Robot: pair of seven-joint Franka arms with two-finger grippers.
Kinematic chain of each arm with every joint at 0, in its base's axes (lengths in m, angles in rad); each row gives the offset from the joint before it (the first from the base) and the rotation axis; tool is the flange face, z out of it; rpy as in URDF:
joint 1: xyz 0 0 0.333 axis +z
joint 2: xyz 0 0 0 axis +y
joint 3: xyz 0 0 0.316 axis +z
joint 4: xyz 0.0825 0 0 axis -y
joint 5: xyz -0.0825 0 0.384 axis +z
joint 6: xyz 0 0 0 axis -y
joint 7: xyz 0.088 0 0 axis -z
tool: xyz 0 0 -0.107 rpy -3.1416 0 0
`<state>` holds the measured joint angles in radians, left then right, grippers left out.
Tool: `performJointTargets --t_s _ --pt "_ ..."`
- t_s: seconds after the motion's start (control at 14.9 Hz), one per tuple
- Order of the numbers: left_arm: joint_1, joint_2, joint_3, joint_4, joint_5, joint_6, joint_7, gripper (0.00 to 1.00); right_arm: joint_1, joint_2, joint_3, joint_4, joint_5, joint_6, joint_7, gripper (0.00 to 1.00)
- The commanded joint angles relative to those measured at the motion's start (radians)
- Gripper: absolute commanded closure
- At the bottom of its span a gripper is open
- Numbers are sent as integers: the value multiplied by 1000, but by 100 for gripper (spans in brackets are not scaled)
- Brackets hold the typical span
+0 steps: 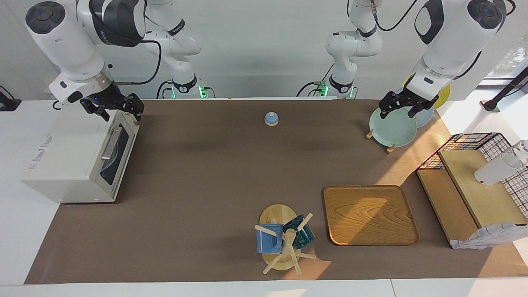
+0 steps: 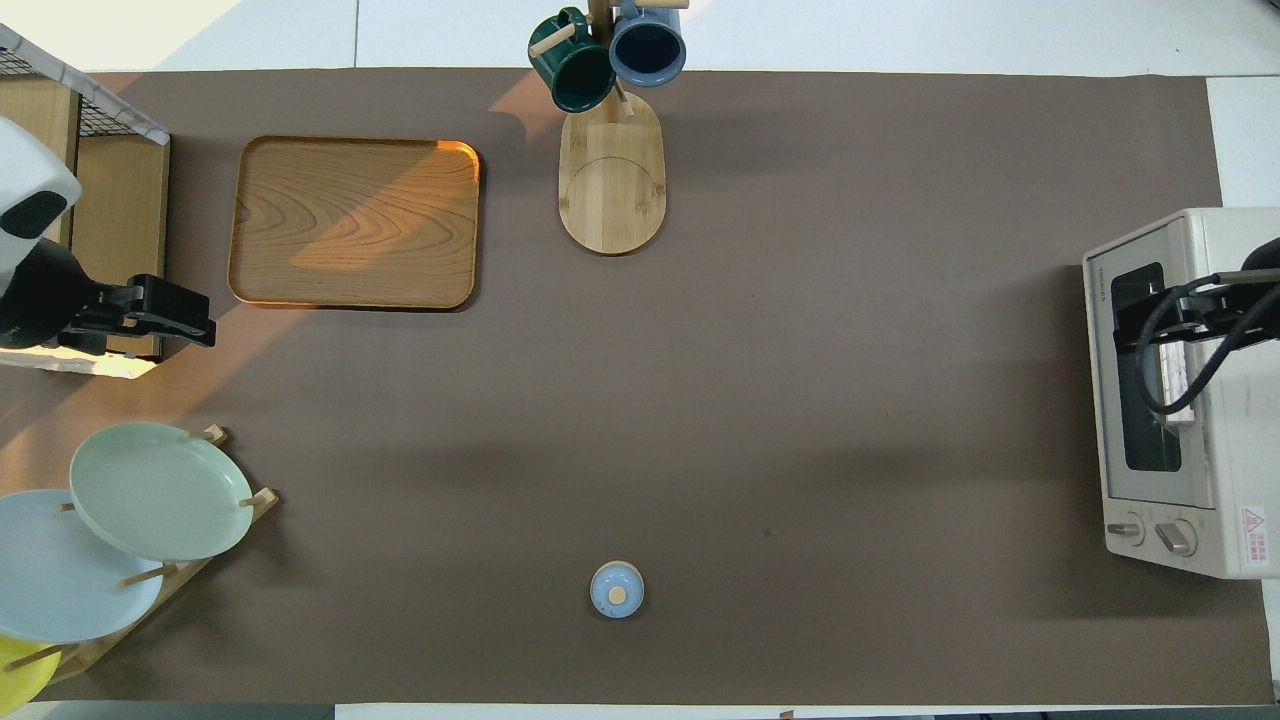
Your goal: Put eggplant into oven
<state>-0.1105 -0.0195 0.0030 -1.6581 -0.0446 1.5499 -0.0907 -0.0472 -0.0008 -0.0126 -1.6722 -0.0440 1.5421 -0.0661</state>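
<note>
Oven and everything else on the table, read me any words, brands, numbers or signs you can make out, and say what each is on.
"TOSHIBA": on the oven door frame, at its top edge, faint in the overhead view.
Red warning triangle sticker with small print: on the oven beside its knobs; the print is too small to read.
Dark printed marking on the oven's side in the facing view: blurred, unreadable.
Lettering on the right arm's dark cover: unreadable.

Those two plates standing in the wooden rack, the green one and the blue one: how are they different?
The green plate is pale mint, the blue plate light blue. The green plate stands farther from the robots and shows whole; the blue plate, nearer them, is partly covered by it. Both are round and lean in the same wooden rack.
</note>
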Motion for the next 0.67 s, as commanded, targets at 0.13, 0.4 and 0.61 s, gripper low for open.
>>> performJointTargets --t_s 0.13,0.4,0.61 --pt "11 -2 -8 0 20 -8 5 0 -11 -4 5 6 24 10 9 0" --pt "11 -2 -8 0 20 -8 6 0 -11 -1 10 14 29 10 8 0" --pt "11 -2 -8 0 20 -8 6 0 -8 2 14 19 27 10 6 0"
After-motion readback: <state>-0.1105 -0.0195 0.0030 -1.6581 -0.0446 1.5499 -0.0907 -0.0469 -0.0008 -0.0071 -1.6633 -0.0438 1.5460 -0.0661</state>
